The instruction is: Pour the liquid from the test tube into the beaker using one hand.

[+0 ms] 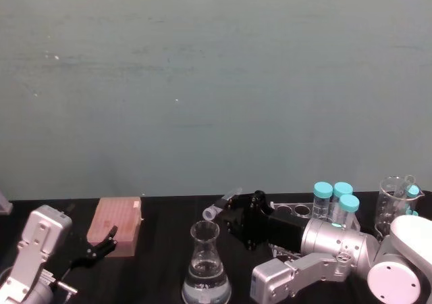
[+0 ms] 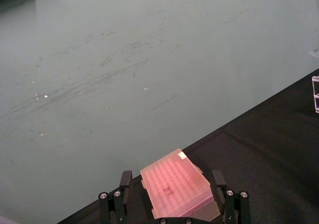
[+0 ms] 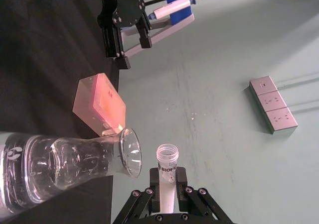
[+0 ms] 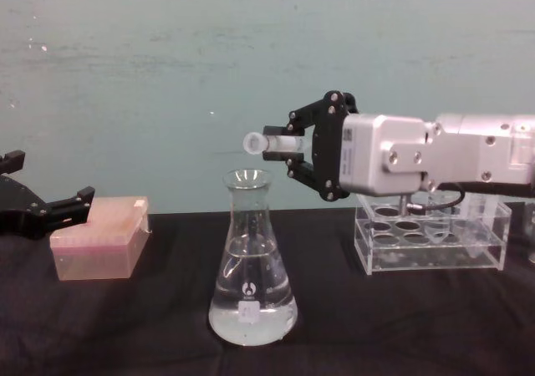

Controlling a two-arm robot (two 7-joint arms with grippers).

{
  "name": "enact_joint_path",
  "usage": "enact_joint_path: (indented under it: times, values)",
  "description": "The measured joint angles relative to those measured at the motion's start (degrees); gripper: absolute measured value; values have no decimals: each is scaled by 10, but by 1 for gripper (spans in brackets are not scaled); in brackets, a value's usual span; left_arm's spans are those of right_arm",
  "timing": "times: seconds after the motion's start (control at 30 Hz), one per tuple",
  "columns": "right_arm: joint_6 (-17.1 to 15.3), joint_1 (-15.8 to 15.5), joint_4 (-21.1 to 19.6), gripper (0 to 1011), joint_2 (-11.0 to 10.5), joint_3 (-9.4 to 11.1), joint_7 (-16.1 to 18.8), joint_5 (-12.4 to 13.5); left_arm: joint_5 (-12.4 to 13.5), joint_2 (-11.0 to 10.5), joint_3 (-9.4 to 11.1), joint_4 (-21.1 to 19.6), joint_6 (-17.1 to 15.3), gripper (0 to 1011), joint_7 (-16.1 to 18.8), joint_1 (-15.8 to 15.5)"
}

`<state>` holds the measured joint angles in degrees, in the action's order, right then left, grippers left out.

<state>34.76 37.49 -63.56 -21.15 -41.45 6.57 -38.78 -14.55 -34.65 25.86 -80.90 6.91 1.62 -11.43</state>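
The right pincer (image 4: 292, 146), black on a silver arm, clamps the small clear plastic test tube (image 4: 269, 143) about level at the frame's centre. The tube's flared rim is just above the mouth of the clear glass conical flask (image 4: 251, 267). Clear liquid (image 4: 251, 317) lies in the flask's wide base. At lower right stands a clear rectangular rack (image 4: 430, 242). At left a pink box (image 4: 100, 238) sits on the black table (image 4: 401, 334), just beside the left pincer (image 1: 101, 243), whose fingers are wide apart.

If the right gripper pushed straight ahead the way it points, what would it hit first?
Probably the left gripper: the right gripper, shut on the tube, points over the flask mouth toward the left side. Depth is hard to judge.
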Motion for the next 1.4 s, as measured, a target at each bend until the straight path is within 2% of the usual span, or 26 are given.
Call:
enact_joint_path:
  times: [0.77,1.0,1.4]
  values:
    - [10,11,0,190,-15,-23,-70,-68,0,0,0,0,0,1000,0,0]
    - [8,18,5,190,-19,-34,-97,-96,0,0,0,0,0,1000,0,0]
    - [3,29,11,190,-22,-50,-126,-123,0,0,0,0,0,1000,0,0]
